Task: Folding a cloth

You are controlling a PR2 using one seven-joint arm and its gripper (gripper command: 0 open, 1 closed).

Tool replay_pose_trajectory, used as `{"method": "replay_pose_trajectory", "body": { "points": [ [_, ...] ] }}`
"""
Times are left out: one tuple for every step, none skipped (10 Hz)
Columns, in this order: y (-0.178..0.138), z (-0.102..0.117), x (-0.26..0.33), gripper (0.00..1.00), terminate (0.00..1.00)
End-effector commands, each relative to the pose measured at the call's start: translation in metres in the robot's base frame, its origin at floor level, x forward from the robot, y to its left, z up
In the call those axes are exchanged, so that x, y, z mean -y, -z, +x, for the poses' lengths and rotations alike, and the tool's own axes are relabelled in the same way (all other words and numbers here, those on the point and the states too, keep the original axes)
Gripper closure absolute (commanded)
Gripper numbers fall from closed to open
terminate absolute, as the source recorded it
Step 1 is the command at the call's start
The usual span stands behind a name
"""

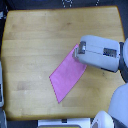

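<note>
The pink-magenta cloth point(68, 74) lies flat on the wooden tabletop point(35, 40), slanted like a parallelogram from lower left to upper right. My gripper point(77, 52) reaches in from the exterior view's right and sits over the cloth's upper right corner. The grey-white arm housing point(100, 54) covers that end of the cloth and hides the fingertips. I cannot tell whether the fingers are open or shut, or whether they touch the fabric.
The tabletop's edges show on all sides. White robot parts point(119, 107) stand at the lower right, past the table's front edge. A dark strip point(1, 85) runs along the exterior view's left edge.
</note>
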Motion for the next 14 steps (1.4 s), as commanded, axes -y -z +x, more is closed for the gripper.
{"method": "replay_pose_trajectory", "body": {
  "points": [
    [-0.005, -0.003, 0.000, 1.00, 0.00],
    [-0.005, -0.004, 0.000, 1.00, 0.00],
    [-0.006, -0.002, 0.000, 1.00, 0.00],
    [-0.009, 0.003, 0.000, 1.00, 0.00],
    [-0.011, 0.004, 0.002, 1.00, 0.00],
    [-0.017, 0.009, 0.005, 1.00, 0.00],
    [-0.027, 0.015, 0.006, 1.00, 0.00],
    [-0.036, 0.019, 0.007, 1.00, 0.00],
    [-0.046, 0.023, 0.008, 1.00, 0.00],
    [-0.067, 0.030, 0.005, 1.00, 0.00],
    [-0.079, 0.030, 0.001, 1.00, 0.00],
    [-0.099, 0.027, -0.008, 1.00, 0.00],
    [-0.105, 0.024, -0.009, 1.00, 0.00],
    [-0.114, 0.015, -0.010, 1.00, 0.00]
  ]
}}
